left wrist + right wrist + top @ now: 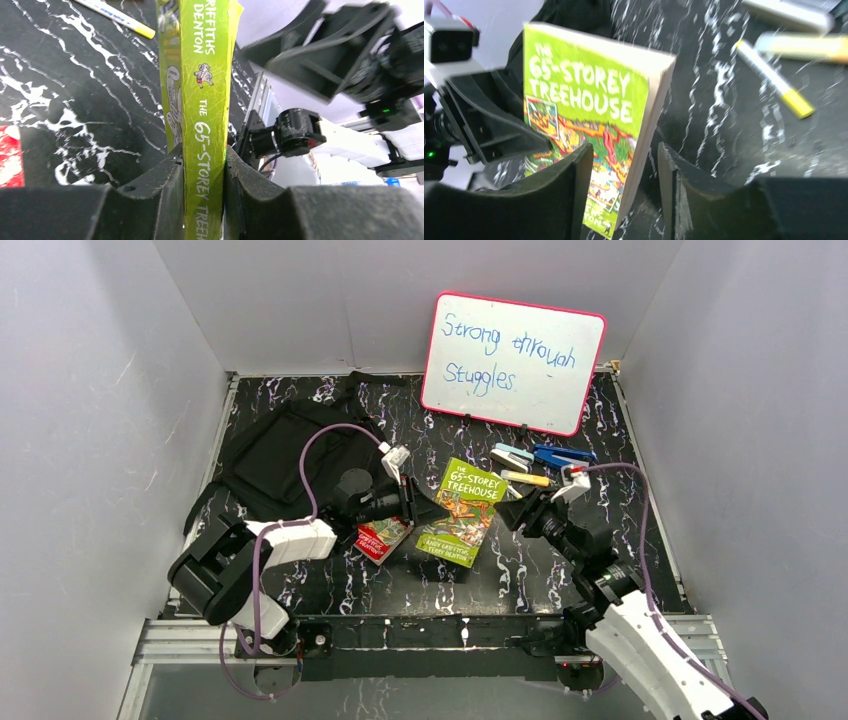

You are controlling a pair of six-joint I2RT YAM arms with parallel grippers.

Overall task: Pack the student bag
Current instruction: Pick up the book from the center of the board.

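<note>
The left pincer (204,165) is clamped on the glossy green paperback "The 65-Storey Treehouse" (205,75). Its two black moulded fingers (155,185) press flat against either side of the spine, with no gap showing. The right pincer (624,150) stands apart. The book's pale page edge rises in the gap between its fingers, and there is clear space between that edge and the right-hand finger. On the other side the finger overlaps the cover, so I cannot tell whether it touches.

The left wrist view shows only the narrow spine with white lettering and a small cartoon figure. The right wrist view shows the full illustrated front cover, held tilted up on edge, with one of the left arm's black fingers across its front and the other behind it. The top view places both pincers in the middle of the table. The left one comes in from the left side of the book and the right one from its right.

A smaller red paperback (383,538) lies flat just left of the green one, partly under the left pincer. The soft black fabric backpack (285,455) lies flat at the far left of the black, white-veined marble-look tabletop (400,585), clear of the green book. To the far right of the green book sit a thin white marker with a yellow cap (525,478), a blue stapler (562,455) and a white-and-teal item (512,457) too small to identify. A pink-framed whiteboard (512,360) with blue handwriting leans against the far wall.
</note>
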